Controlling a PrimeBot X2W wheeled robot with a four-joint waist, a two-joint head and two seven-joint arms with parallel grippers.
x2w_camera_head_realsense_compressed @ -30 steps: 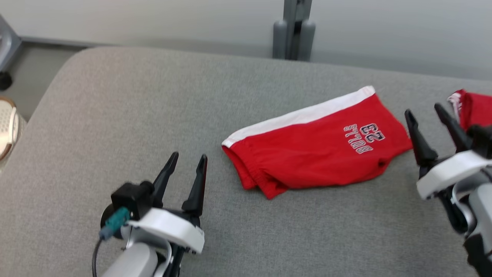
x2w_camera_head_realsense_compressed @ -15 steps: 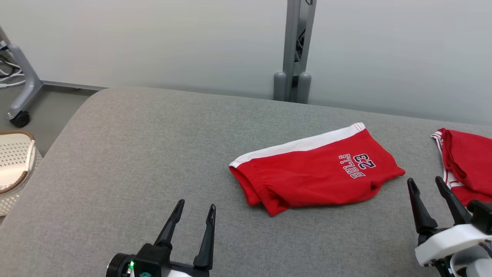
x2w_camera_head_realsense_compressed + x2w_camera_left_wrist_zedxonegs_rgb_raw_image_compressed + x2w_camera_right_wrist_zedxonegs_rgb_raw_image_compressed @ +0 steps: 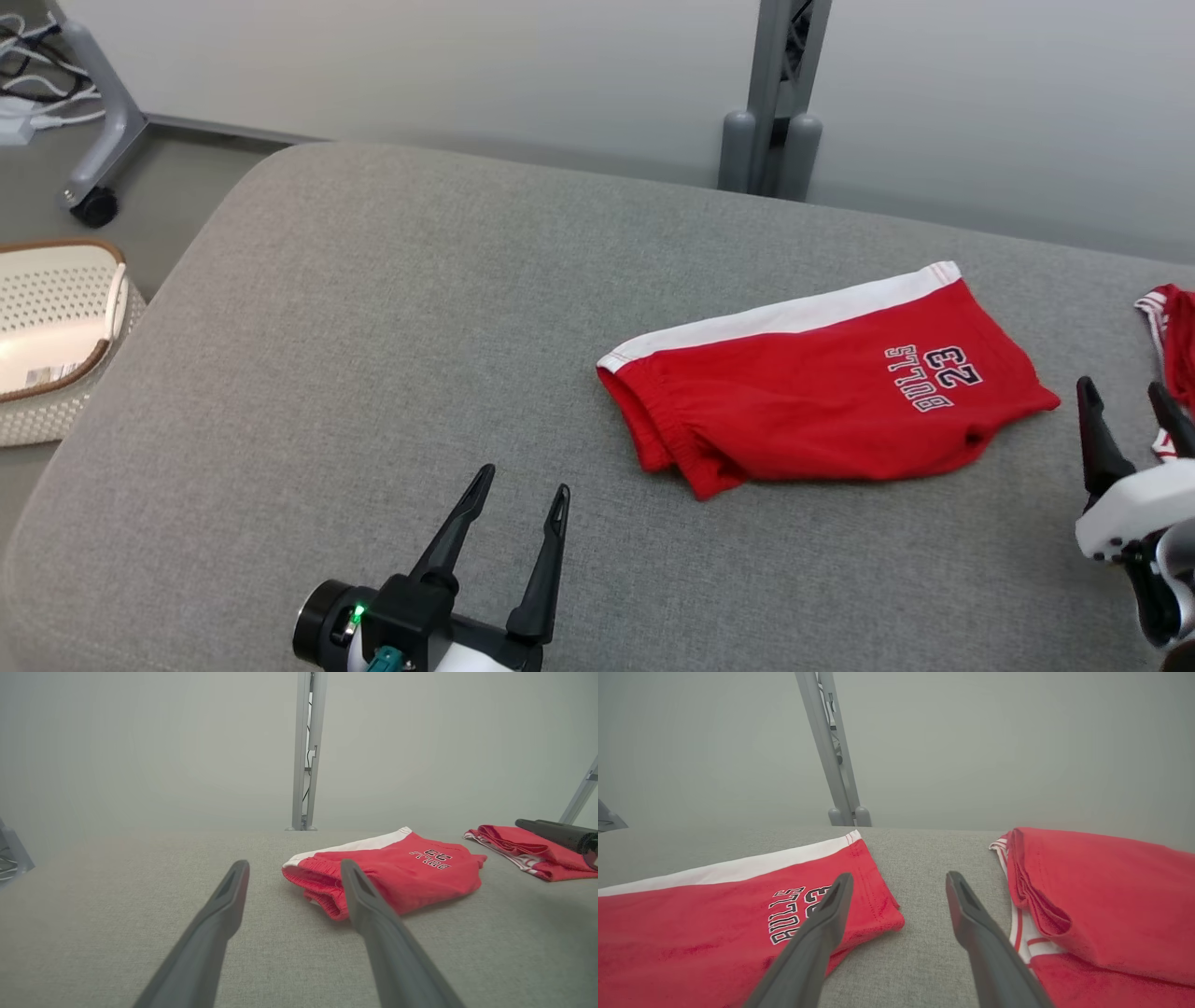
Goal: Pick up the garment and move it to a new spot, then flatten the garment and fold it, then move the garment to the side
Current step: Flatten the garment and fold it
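Surface: grey padded top (image 3: pixel 373 373); behind it we see a pale wall (image 3: pixel 467 65) and a grey post (image 3: pixel 780 84).
Task thing: red shorts (image 3: pixel 822 401) with a white band and the print BULLS 23, folded over, lying flat on the top, right of its middle in the head view.
Left arm: left gripper (image 3: pixel 523 481) has its fingers spread and holds nothing; it is near the waist end of the shorts, but apart.
Right arm: right gripper (image 3: pixel 1120 387) is also spread and empty; in its wrist view we see the fingers point at the bare strip between the shorts and a second garment (image 3: pixel 1101 891).
Other cloth: the second garment is red with white stripes, apart from the shorts.
Floor: white basket (image 3: pixel 47 336) left of the top.
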